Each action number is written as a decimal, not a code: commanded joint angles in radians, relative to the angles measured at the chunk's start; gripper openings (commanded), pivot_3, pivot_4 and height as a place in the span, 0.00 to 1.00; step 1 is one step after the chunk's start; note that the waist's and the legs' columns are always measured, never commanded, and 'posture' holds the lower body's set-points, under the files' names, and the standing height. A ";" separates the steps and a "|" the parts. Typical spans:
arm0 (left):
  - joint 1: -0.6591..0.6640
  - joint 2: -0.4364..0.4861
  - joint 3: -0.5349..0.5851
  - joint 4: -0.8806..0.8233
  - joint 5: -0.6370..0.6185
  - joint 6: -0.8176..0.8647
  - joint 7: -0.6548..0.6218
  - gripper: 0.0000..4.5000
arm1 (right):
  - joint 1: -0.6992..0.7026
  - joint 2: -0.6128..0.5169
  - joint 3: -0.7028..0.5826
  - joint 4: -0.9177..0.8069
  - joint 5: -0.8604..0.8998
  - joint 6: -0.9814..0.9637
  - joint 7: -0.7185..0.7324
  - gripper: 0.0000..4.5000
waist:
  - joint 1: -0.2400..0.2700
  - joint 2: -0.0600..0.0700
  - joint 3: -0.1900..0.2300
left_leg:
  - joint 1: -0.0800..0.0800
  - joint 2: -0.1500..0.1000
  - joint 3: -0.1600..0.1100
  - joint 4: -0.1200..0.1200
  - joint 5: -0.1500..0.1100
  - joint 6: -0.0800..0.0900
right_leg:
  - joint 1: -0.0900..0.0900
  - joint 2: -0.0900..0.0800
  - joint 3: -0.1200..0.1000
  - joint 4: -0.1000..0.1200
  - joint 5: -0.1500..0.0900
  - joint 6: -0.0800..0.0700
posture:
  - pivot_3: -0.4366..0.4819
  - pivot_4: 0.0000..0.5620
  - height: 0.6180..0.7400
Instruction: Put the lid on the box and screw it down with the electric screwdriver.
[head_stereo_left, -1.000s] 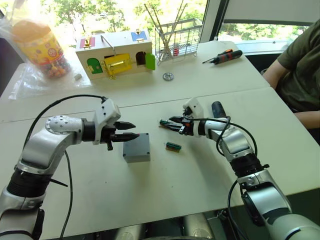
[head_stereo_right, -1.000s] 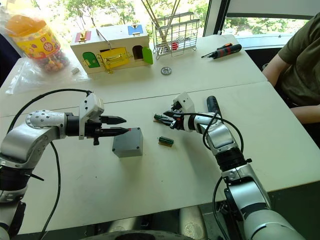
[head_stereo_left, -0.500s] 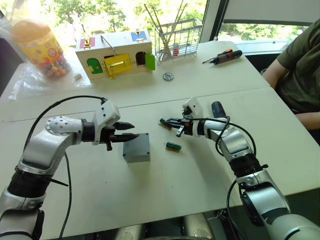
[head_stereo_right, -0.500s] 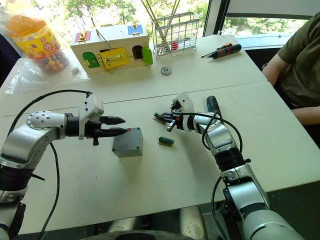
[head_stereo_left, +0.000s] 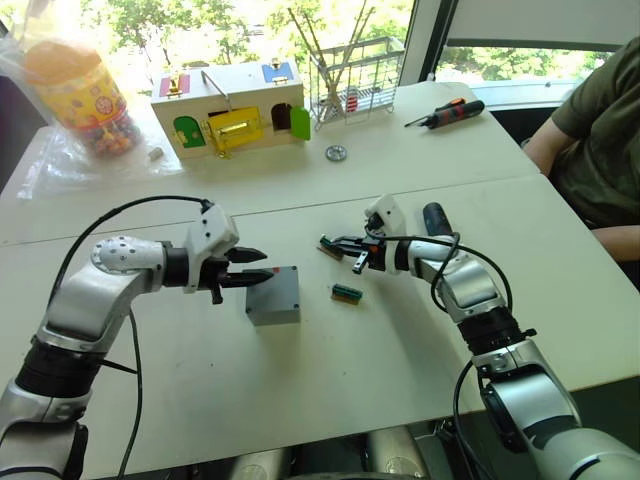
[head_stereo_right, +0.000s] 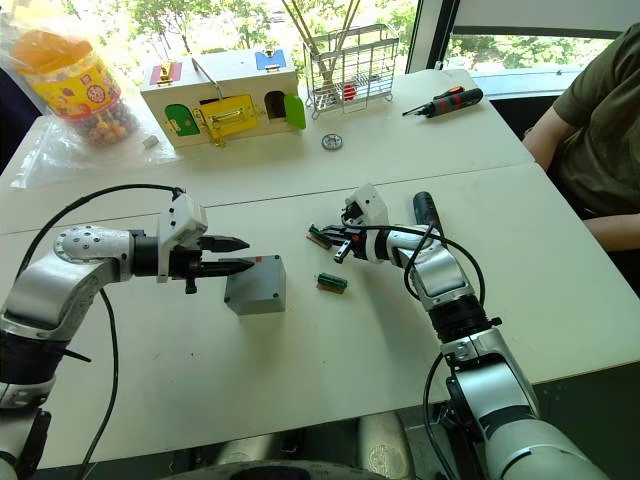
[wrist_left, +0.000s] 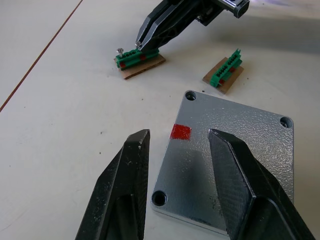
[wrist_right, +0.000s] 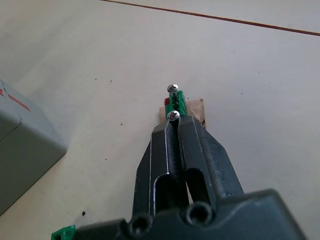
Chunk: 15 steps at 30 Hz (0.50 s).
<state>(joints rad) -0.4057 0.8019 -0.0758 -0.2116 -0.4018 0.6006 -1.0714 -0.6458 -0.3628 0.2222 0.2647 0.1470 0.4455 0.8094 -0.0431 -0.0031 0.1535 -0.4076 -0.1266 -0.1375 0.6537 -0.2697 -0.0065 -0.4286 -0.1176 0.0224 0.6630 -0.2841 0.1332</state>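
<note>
Left eye view: white table, bright window behind.

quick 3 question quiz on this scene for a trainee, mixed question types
1. True or false: the flat grey square lid already sits on the grey plastic box.
2. The right gripper is shut on: A) a small screw standing in the green terminal block, B) the red-and-black hand screwdriver.
3. Fill in: the left gripper hovers ___ above the lid.

Key: 1 true; 2 A; 3 open
</note>
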 joint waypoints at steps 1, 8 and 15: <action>-0.003 -0.003 -0.002 -0.001 0.007 -0.021 -0.004 0.41 | -0.016 0.006 -0.024 -0.002 0.003 0.001 -0.009 0.30 | 0.000 0.000 0.000 | 0.000 0.000 0.000 0.000 0.000 0.000 | 0.000 0.000 0.000 0.000 0.000 0.000 | 0.48 0.27 1.00; -0.002 -0.008 -0.007 0.002 0.007 -0.027 0.002 0.41 | -0.025 0.007 -0.028 -0.007 0.010 0.008 -0.010 0.30 | 0.000 0.000 0.000 | 0.000 0.000 0.000 0.000 0.000 0.000 | 0.000 0.000 0.000 0.000 0.000 0.000 | 0.48 0.27 1.00; -0.001 -0.010 -0.009 -0.010 0.005 -0.020 0.010 0.41 | -0.034 0.019 -0.040 -0.001 0.019 0.011 -0.017 0.30 | 0.000 0.000 0.000 | 0.000 0.000 0.000 0.000 0.000 0.000 | 0.000 0.000 0.000 0.000 0.000 0.000 | 0.48 0.27 1.00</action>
<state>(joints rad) -0.4051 0.7918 -0.0935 -0.1986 -0.3997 0.5940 -1.0645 -0.6515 -0.3516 0.2091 0.2764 0.1527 0.4572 0.7930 -0.0433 -0.0031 0.1535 -0.4076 -0.1266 -0.1375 0.6538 -0.2697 -0.0065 -0.4286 -0.1176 0.0224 0.6632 -0.2841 0.1332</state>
